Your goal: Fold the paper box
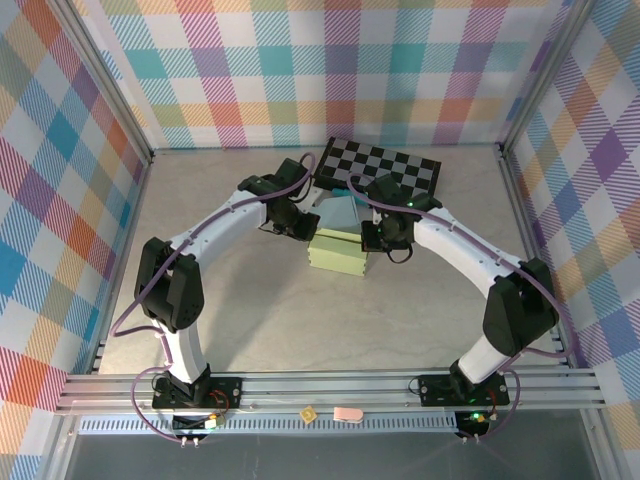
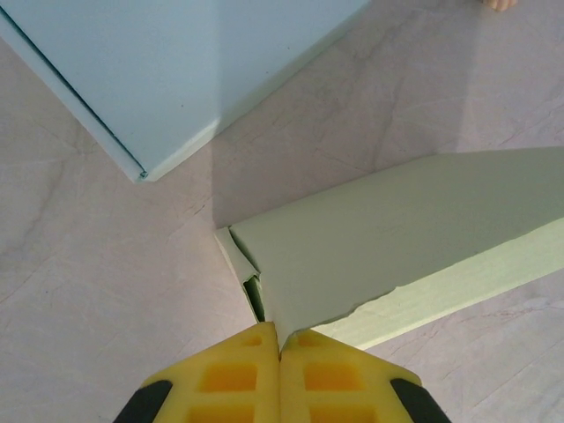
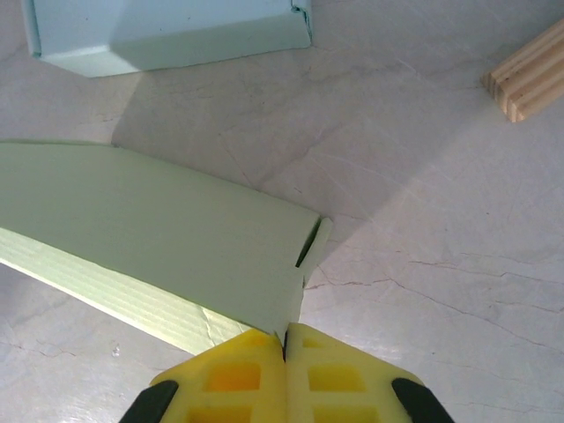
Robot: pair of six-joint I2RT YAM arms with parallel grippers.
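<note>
**Green paper box (image 1: 340,252) caught mid-fold between two arms**

Marbled tabletop (image 1: 300,330) held the paper box at its centre, before a checkerboard (image 1: 385,165) and just beside a light blue box (image 2: 132,70). One panel stood raised, its corner tabs loose. Folding looked partly done, with tucking and closing left. Left gripper (image 2: 280,339) and right gripper (image 3: 285,335) each pinched a panel corner, fingers fully closed.

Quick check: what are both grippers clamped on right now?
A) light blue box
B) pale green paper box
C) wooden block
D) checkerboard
B: in the wrist views, the left gripper and the right gripper are each shut on a corner edge of the pale green paper box, while the light blue box lies apart behind it.
</note>
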